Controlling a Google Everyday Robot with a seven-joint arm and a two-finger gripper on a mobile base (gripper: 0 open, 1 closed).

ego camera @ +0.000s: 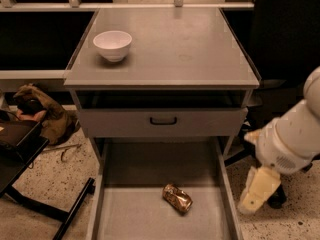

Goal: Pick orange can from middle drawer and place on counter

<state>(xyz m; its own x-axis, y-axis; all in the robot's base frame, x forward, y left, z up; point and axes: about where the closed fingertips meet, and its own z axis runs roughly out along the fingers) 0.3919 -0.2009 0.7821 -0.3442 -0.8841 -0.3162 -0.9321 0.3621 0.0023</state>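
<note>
The orange can (177,198) lies on its side on the bare floor of the open middle drawer (131,215), right of the drawer's middle. The counter (175,49) is the grey cabinet top above it. My gripper (256,191) hangs from the white arm (292,136) at the right, outside the drawer's right wall. It is level with the can, well to the can's right, and holds nothing.
A white bowl (112,45) stands on the counter's left front. A closed drawer front with a black handle (163,120) sits above the open drawer. A dark chair (285,39) stands at the right. A black stand (30,184) and a brown bag (37,109) are on the floor at the left.
</note>
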